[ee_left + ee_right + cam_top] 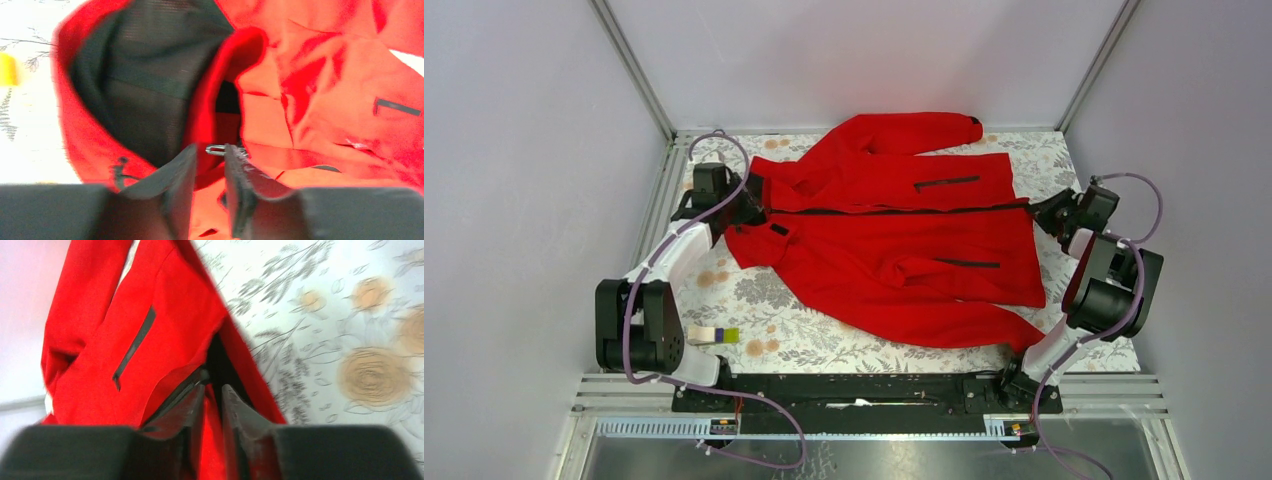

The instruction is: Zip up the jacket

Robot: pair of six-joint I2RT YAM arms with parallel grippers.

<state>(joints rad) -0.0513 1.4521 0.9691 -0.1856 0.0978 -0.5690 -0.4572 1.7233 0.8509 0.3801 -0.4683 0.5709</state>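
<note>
The right claw point(212, 388) is clamped on the hem of the jacket point(894, 240). The left claw point(210, 150) is at the collar, its fingers nearly together, with a metal zipper pull point(216, 149) at their tips. I cannot tell whether it grips. The jacket lies front-up on the desk point(764, 330), long axis left to right, collar left, hem right.

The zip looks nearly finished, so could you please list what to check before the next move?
1. The bright red long-sleeved jacket lies spread on the floral tablecloth: ok.
2. Its dark front zipper is joined along the chest: ok.
3. Zipper run fully up to the black-lined collar: cannot tell.
4. The left gripper grips the small metal zipper pull at its fingertips: cannot tell.
5. The right gripper is shut on the hem: ok.
</note>
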